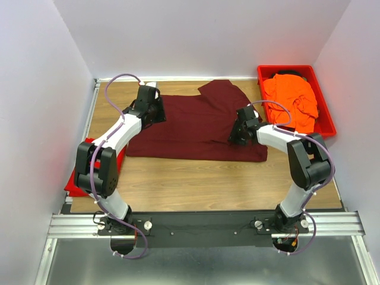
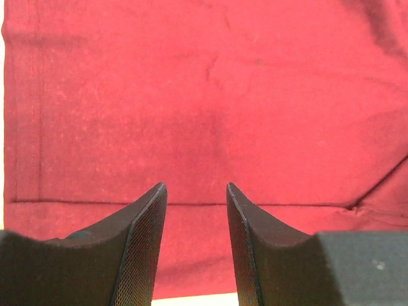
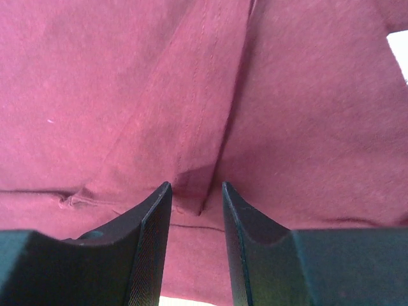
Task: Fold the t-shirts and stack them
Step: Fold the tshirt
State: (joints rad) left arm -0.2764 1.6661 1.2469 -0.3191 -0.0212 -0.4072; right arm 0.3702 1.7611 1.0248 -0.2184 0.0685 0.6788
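A dark maroon t-shirt lies spread and partly folded across the middle of the wooden table, one sleeve pointing to the back. My left gripper stands open over the shirt's left edge. In the left wrist view its fingers frame flat maroon cloth with a hem line. My right gripper is open over the shirt's right part. Below its fingers a folded flap with a stitched seam rests on the cloth. Neither gripper holds anything. An orange t-shirt sits crumpled in a bin.
The red plastic bin holding the orange shirt stands at the back right. A bright red thing lies at the table's left edge, mostly hidden by my left arm. Bare wood runs between the shirt and the arm bases. White walls close three sides.
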